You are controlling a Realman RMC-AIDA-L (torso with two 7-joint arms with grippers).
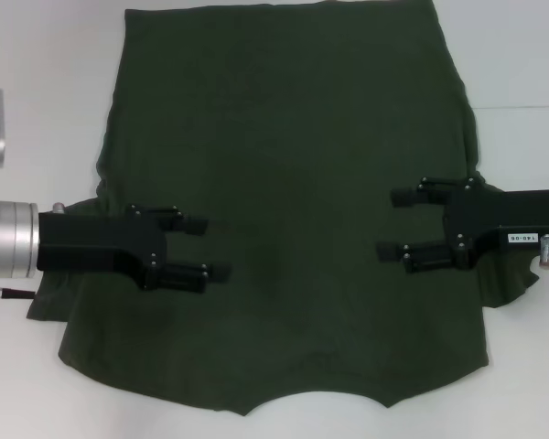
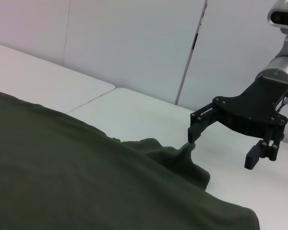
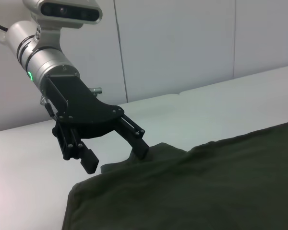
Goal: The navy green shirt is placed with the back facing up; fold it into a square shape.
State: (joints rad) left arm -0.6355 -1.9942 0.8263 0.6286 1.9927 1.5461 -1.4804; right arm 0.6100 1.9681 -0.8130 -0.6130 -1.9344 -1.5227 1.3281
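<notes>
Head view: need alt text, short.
A dark olive-green cotton T-shirt lies spread flat, plain side up, on a white table. The black left tool and black right tool reach in from opposite sides above the shirt's sleeve areas, both with fingers open.

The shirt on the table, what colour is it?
Plain dark olive green shirt, no pattern showing; clearest in the head view.

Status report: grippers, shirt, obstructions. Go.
Left gripper and right gripper open, over the shirt's sleeve areas, pointing inward. Navy green shirt spread flat on white table, unfolded. Nothing in the way.
</notes>
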